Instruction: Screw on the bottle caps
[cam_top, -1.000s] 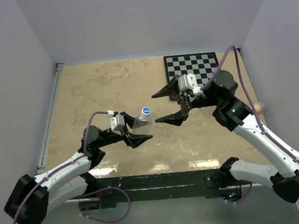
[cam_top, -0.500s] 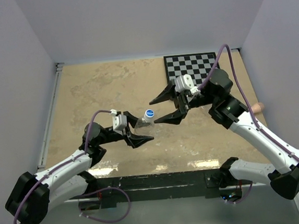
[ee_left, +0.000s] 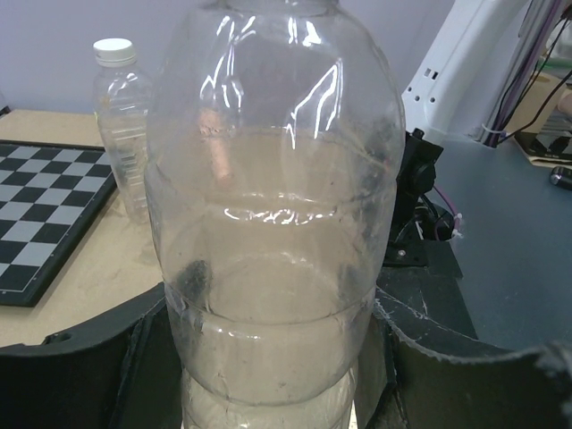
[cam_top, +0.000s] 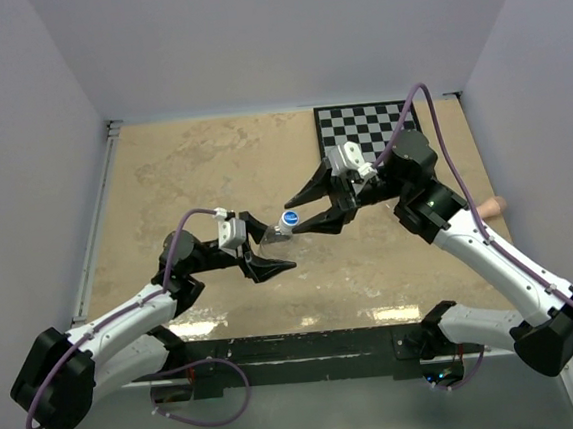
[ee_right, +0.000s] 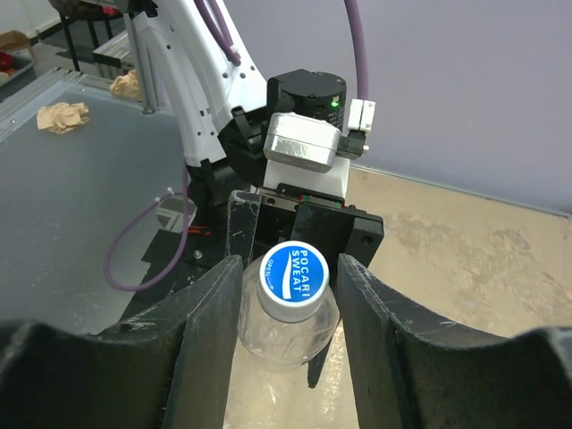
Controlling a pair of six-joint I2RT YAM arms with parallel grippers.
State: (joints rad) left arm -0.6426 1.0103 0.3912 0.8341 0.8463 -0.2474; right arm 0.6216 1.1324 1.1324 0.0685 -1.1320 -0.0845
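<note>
- Beige tabletop [cam_top: 193, 172] below. The short clear bottle [ee_right: 286, 335] is held up over its middle, with the blue cap [ee_right: 294, 281] sitting on its neck.
- My right gripper [ee_right: 290, 268] straddles that cap, fingers parted with a sliver of gap on each side. My left gripper [cam_top: 266, 244] is clamped around the bottle's body.
- Closing off-centre could tilt the cap so it cross-threads or pops off.
- When I twist, the thin, slick plastic may spin or buckle in my left grip.
- The cap has a white rim and a blue, lettered top. The bottle is ribbed, empty and glinting. I can't tell whether the threads have caught.
</note>
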